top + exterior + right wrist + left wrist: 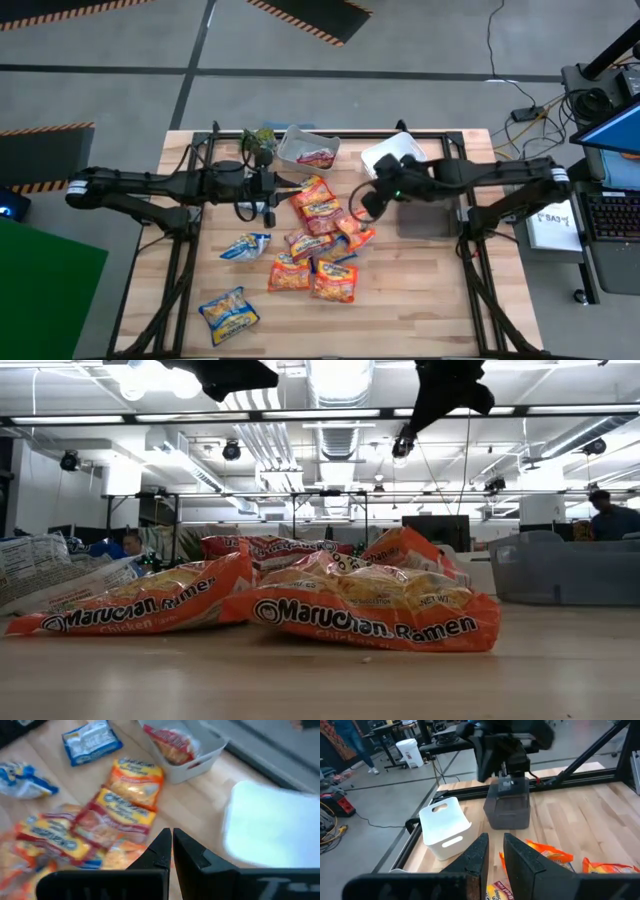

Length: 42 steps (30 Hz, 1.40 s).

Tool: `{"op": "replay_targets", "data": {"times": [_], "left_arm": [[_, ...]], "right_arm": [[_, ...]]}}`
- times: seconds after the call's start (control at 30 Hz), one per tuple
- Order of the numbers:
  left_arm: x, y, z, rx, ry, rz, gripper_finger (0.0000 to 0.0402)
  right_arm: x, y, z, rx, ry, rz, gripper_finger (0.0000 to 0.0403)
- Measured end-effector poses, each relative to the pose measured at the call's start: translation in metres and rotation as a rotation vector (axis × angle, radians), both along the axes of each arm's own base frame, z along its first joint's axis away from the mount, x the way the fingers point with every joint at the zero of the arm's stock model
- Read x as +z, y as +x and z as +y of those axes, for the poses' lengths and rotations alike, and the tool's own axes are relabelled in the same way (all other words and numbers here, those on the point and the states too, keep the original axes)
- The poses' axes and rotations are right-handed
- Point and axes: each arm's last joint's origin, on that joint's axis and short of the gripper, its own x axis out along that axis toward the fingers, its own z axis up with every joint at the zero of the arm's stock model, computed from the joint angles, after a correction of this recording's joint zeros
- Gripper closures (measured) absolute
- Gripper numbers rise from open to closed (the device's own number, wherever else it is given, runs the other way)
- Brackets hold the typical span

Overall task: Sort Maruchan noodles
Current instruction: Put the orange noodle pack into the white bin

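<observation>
A pile of orange-red Maruchan packets (pixel 318 250) lies flat on the table's middle, also in the low view (pixel 370 610) and the right wrist view (pixel 100 820). Two blue-yellow packets (pixel 245 245) (pixel 228 312) lie apart to the near left. One pink-red packet (pixel 316 157) lies in a grey tub (pixel 300 140) at the far side. My right gripper (pixel 362 205) (pixel 171 837) hangs shut and empty above the pile's far right part. My left gripper (pixel 268 212) (pixel 495 850) is above the table left of the pile, fingers nearly together, holding nothing.
A white tub (pixel 390 155) (pixel 444 827) stands at the far right of the pile. A grey tub (pixel 425 215) (pixel 509 807) stands under the right arm. A small green plant (pixel 258 140) is at the far edge. Bare wood lies along the near right.
</observation>
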Motion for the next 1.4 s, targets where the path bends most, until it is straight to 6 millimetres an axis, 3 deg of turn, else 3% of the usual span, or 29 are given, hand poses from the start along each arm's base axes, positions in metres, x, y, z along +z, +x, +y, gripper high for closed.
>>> {"op": "replay_targets", "data": {"times": [0.1,0.27,0.67,0.87,1.1,1.4], "left_arm": [[-0.001,0.0,0.0,-0.001,0.005,0.009,0.0361],[-0.001,0.0,0.0,-0.002,0.005,0.013,0.0361],[-0.002,0.0,0.0,-0.002,0.006,0.018,0.0361],[-0.003,-0.001,0.0,-0.002,0.005,0.03,0.0361],[-0.003,-0.001,0.0,-0.001,0.005,0.037,0.0361],[-0.004,-0.001,0.0,-0.001,0.005,0.043,0.0361]], "right_arm": [[-0.003,-0.002,0.0,0.068,-0.048,0.043,0.0394],[-0.014,0.006,0.002,0.055,0.03,0.058,0.0372],[-0.07,0.053,0.012,0.029,0.303,0.198,0.0158],[-0.099,0.081,0.025,0.051,0.346,0.289,0.0084],[-0.116,0.102,0.032,0.014,0.354,0.384,0.0069],[-0.138,0.111,0.032,-0.027,0.352,0.472,0.0076]]}}
